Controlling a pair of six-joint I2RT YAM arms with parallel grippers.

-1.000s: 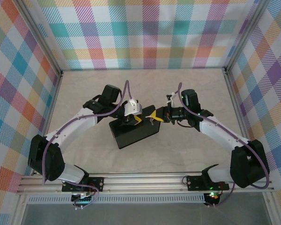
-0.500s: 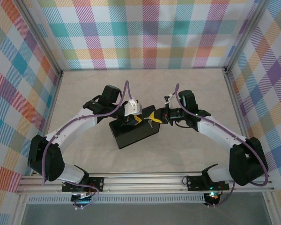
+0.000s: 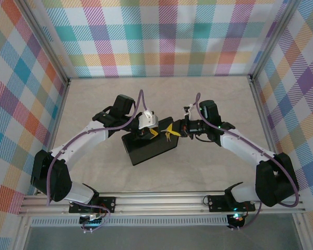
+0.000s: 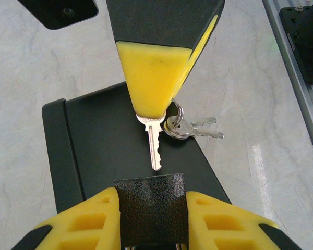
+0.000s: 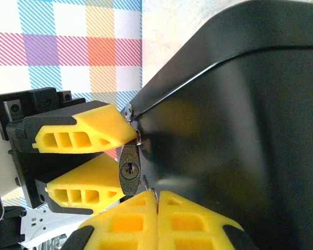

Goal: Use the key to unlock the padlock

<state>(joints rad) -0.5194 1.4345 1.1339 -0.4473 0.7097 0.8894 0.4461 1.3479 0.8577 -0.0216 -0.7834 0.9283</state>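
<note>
My left gripper [image 4: 150,204] is shut on the padlock [image 4: 150,208], a small dark speckled block pinched between its yellow fingers above the black box [image 4: 109,146]. The right wrist view shows the padlock [image 5: 129,169] end-on, its keyhole facing my right gripper [image 5: 157,197]. That gripper is shut on the key [image 5: 147,183], whose tip sits just right of and below the keyhole. From the left wrist, the silver key [image 4: 154,146] points at the padlock with a small gap. From above, the left gripper [image 3: 152,132] and right gripper [image 3: 169,130] nearly meet over the box.
Spare keys on a ring [image 4: 190,127] dangle from the held key. The black box [image 3: 148,147] lies mid-table under both grippers. Checked walls surround the marble tabletop [image 3: 161,99]; a metal rail [image 3: 161,200] runs along the near edge.
The right arm has edged left, bringing the key a little closer to the padlock. The left arm and the box have stayed put.
</note>
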